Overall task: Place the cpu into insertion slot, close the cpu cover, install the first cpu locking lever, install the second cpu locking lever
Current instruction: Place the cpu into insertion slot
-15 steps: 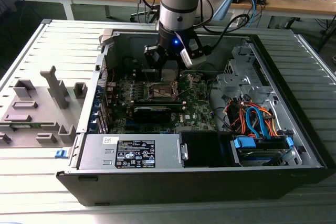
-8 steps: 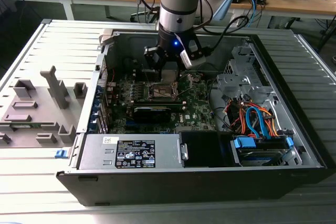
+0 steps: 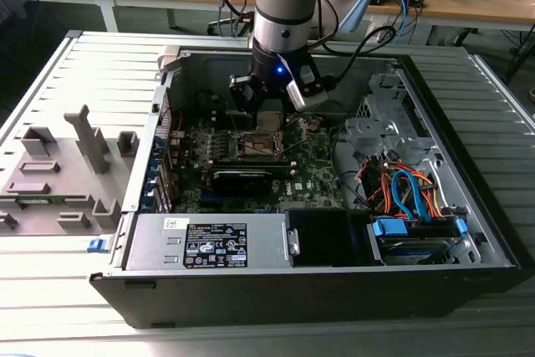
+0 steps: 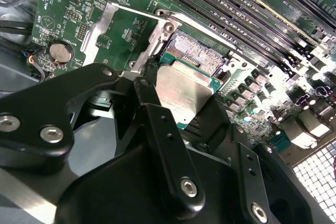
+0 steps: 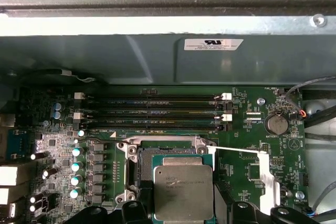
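The gripper is clamping the cpu between its two fingers, one on each opposite edge. The chip is hanging flat-side down just over the insertion slot. It is covering the part of the slot farthest from the memory slots and leaving the contacts nearest them bare. One cpu and one insertion slot are showing. The cpu is not yet lying seated in the slot.
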